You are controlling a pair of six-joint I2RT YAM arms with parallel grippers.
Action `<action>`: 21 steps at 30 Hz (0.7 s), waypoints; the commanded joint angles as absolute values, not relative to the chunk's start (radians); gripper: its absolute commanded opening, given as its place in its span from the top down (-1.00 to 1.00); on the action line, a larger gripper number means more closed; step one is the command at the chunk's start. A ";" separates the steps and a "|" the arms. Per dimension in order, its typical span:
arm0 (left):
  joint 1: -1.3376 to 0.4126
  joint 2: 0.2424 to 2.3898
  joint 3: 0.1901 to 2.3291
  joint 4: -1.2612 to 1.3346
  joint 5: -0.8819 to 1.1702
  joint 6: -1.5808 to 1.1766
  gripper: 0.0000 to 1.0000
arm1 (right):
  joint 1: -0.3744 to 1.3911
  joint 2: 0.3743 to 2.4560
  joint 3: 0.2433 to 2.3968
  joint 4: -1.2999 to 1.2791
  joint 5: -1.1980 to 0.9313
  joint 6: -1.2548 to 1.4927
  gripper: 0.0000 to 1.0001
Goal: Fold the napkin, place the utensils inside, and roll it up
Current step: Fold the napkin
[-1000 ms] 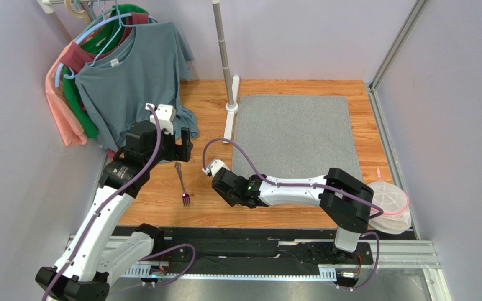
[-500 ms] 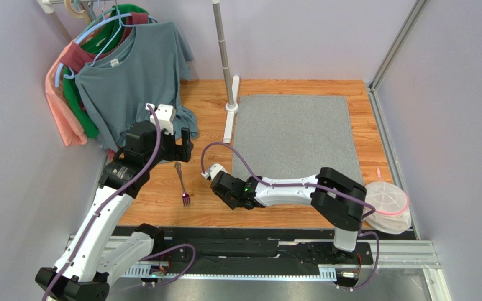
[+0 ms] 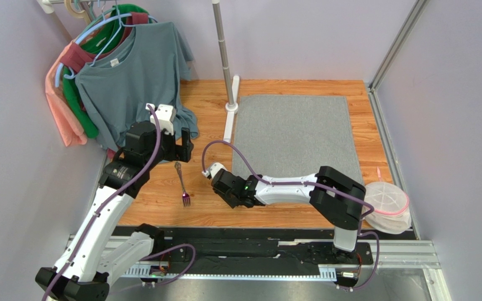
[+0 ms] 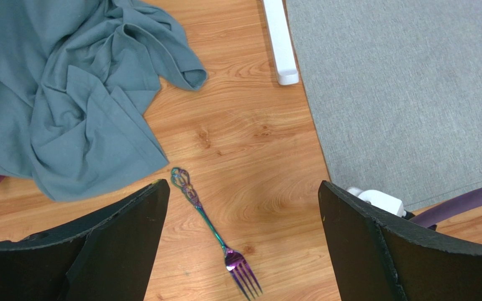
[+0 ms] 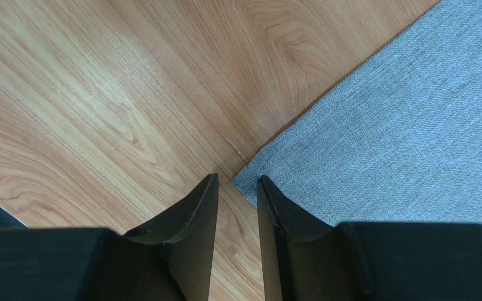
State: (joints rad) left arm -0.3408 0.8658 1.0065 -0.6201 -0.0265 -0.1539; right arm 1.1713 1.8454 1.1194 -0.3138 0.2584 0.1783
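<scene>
The grey napkin (image 3: 294,135) lies flat on the wooden table, right of centre; in the left wrist view the napkin (image 4: 407,94) fills the upper right. A slim iridescent fork (image 3: 182,185) lies on bare wood to its left. My left gripper (image 3: 184,145) hovers above the fork (image 4: 215,232), wide open and holding nothing (image 4: 242,188). My right gripper (image 3: 226,187) is low at the napkin's near-left corner. Its jaws (image 5: 237,182) stand narrowly apart, with wood showing between them and the napkin (image 5: 400,125) corner right at the tips.
A blue-grey T-shirt (image 3: 130,81) hangs with other clothes at the back left, its hem (image 4: 67,94) pooled on the table. A metal pole with a white foot (image 3: 231,103) stands beside the napkin's far-left edge. A white mesh bag (image 3: 388,204) sits at the near right.
My right gripper has come down slightly toward the napkin's corner while its jaws narrowed. The left arm, fork and napkin have not moved.
</scene>
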 commanded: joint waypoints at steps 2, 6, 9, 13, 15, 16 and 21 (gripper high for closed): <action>-0.345 0.856 1.006 -0.611 -0.017 -0.158 -0.95 | 1.155 1.888 1.134 -0.336 0.229 0.178 0.39; -0.347 0.856 1.006 -0.611 -0.018 -0.158 -0.95 | 1.150 1.899 1.132 -0.365 0.229 0.192 0.44; -0.345 0.854 1.006 -0.611 -0.018 -0.158 -0.95 | 1.147 1.899 1.126 -0.383 0.227 0.199 0.48; -0.347 0.851 1.005 -0.611 -0.020 -0.156 -0.95 | 1.138 1.898 1.117 -0.391 0.207 0.210 0.57; -0.347 0.850 1.006 -0.611 -0.021 -0.158 -0.95 | 1.134 1.896 1.115 -0.391 0.190 0.213 0.60; -0.347 0.850 1.006 -0.612 -0.021 -0.158 -0.95 | 1.132 1.898 1.115 -0.391 0.184 0.213 0.65; -0.345 0.842 1.006 -0.612 -0.023 -0.158 -0.95 | 1.127 1.902 1.129 -0.390 0.153 0.222 0.90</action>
